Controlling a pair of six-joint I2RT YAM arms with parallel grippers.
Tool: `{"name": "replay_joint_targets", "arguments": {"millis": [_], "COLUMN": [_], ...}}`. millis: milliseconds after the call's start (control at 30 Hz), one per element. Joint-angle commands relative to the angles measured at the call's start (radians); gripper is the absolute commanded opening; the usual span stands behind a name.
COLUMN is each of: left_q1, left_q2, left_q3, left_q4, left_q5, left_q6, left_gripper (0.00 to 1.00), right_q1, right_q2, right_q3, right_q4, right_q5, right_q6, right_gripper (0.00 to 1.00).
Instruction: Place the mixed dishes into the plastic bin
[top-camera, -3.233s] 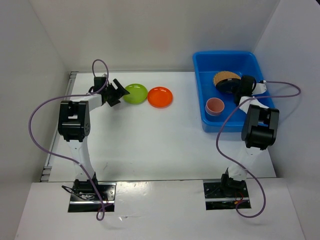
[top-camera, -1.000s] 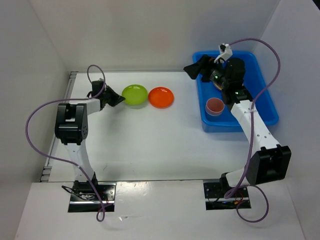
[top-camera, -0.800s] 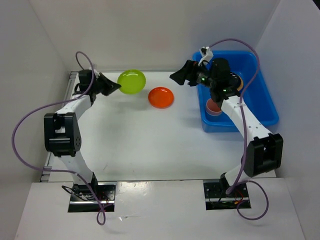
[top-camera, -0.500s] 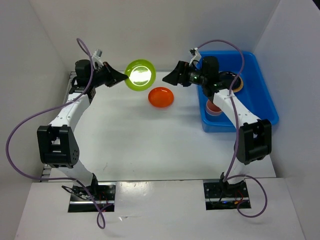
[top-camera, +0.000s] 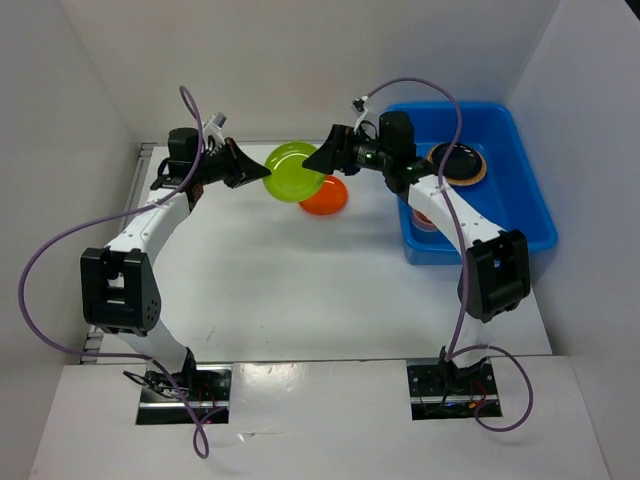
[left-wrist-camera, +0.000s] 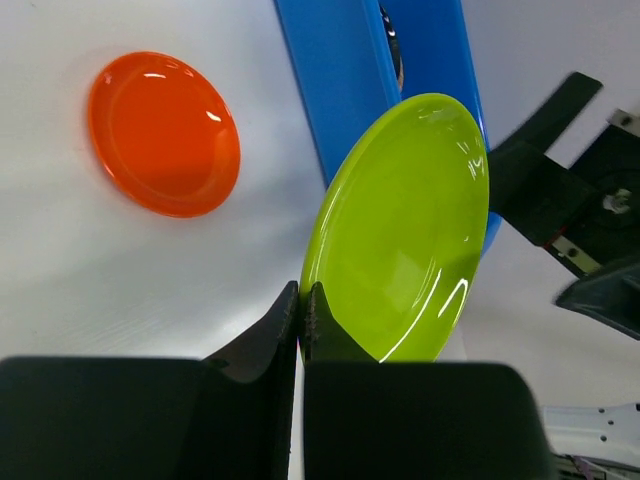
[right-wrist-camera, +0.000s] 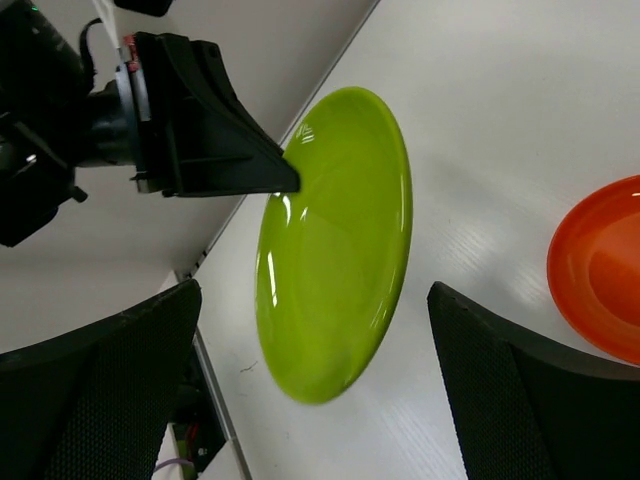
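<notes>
My left gripper (top-camera: 268, 172) is shut on the rim of the lime green plate (top-camera: 296, 172) and holds it tilted on edge in the air above the table. In the left wrist view the fingers (left-wrist-camera: 302, 292) pinch the plate (left-wrist-camera: 405, 230) at its lower rim. My right gripper (top-camera: 314, 163) stands open right at the plate's opposite rim. In the right wrist view the plate (right-wrist-camera: 330, 245) fills the space ahead of the wide-apart fingers (right-wrist-camera: 100, 380). The orange plate (top-camera: 326, 198) lies on the table just below. A black plate on a woven tray (top-camera: 457, 163) lies in the blue bin (top-camera: 528, 212).
A pink cup (top-camera: 423, 218) stands in the bin's near left corner, partly hidden by my right arm. White walls close in the table at the back and both sides. Purple cables loop off both arms.
The left arm has lifted the lime green plate off the table and carried it to the right. The right arm has swung out of the bin leftward to meet it.
</notes>
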Motion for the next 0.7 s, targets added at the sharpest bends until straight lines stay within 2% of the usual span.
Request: {"name": "replay_joint_targets", "arguments": {"millis": [0,33,133,200,233,267,300,367,400,433,467,533,567,600,667], "left_q1": [-0.03,-0.039,-0.048,-0.048,-0.048,-0.048,-0.048,-0.048,-0.048,-0.048,-0.048,-0.048,-0.048,-0.036,-0.023], "left_q2": [0.002,0.002,0.002,0.002,0.002,0.002,0.002,0.012,0.012,0.024,0.033,0.042,0.042,0.042,0.051], "left_q3": [0.036,0.047,0.067,0.067,0.067,0.067,0.067,0.067,0.067,0.067,0.078,0.088,0.088,0.088,0.088], "left_q4": [0.037,0.037,0.021,0.012,0.012,0.003,0.003,0.003,0.003,-0.006,-0.021,-0.032,-0.032,-0.032,-0.032], "left_q5": [0.058,0.058,0.058,0.058,0.058,0.058,0.049,0.049,0.04,0.04,0.029,0.019,0.006,0.006,0.006], "left_q6": [0.016,0.016,0.034,0.043,0.043,0.043,0.043,0.053,0.053,0.053,0.065,0.083,0.095,0.095,0.095], "left_gripper": [0.0,0.0,0.0,0.0,0.0,0.0,0.0,0.0,0.0,0.02,0.2,0.49,0.6,0.78,0.9], "right_q1": [0.029,0.029,0.038,0.038,0.038,0.038,0.038,0.038,0.038,0.038,0.038,0.038,0.026,0.009,-0.038], "right_q2": [0.058,0.068,0.091,0.104,0.104,0.104,0.104,0.113,0.113,0.113,0.113,0.076,0.064,0.035,0.004], "right_q3": [0.047,0.058,0.073,0.084,0.095,0.095,0.095,0.106,0.116,0.116,0.116,0.104,0.095,0.084,0.073], "right_q4": [-0.026,-0.026,-0.035,-0.035,-0.035,-0.035,-0.035,-0.055,-0.055,-0.055,-0.066,-0.066,-0.066,-0.066,-0.057], "right_q5": [0.048,0.048,0.057,0.057,0.057,0.067,0.068,0.078,0.089,0.089,0.1,0.136,0.153,0.166,0.193], "right_q6": [-0.03,-0.03,-0.03,-0.03,-0.03,-0.03,-0.03,-0.03,-0.03,-0.03,-0.03,-0.03,-0.03,-0.03,-0.021], "right_gripper": [0.96,0.96,0.85,0.71,0.61,0.34,0.23,0.05,0.0,0.0,0.0,0.0,0.0,0.0,0.0]}}
